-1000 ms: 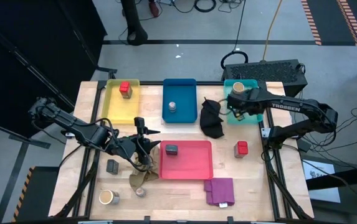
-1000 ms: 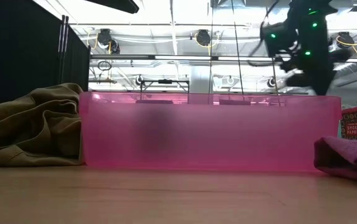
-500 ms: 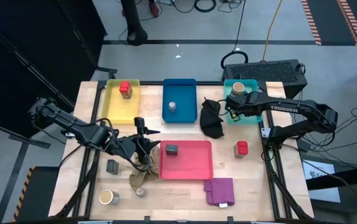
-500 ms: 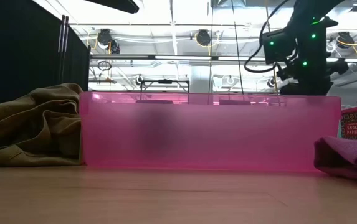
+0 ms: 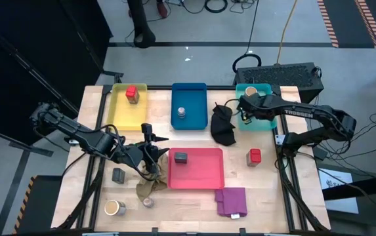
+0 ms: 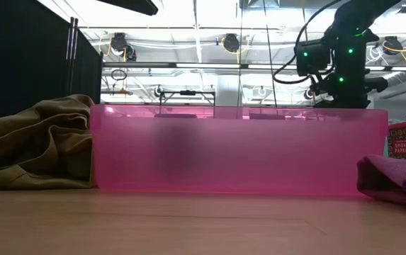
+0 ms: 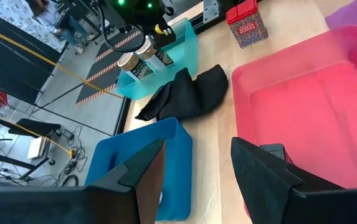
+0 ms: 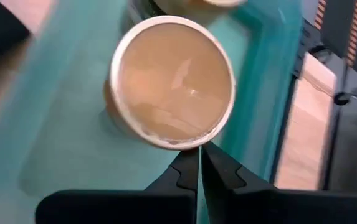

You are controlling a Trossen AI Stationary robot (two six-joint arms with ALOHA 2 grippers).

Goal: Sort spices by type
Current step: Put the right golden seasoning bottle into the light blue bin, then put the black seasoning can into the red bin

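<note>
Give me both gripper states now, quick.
Left gripper: open, holding nothing, beside the pink tray.
Right gripper: closed, empty, above a tan jar in the teal tray.

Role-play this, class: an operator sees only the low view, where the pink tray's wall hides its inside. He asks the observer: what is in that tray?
Observer: One dark grey tin lies in the pink tray.
Operator: Where is the right gripper?
Observer: The right gripper is shut, over the teal tray, with its tips by a tan jar's rim.
Operator: And the left?
Observer: The left gripper is open and empty, beside the pink tray.
</note>
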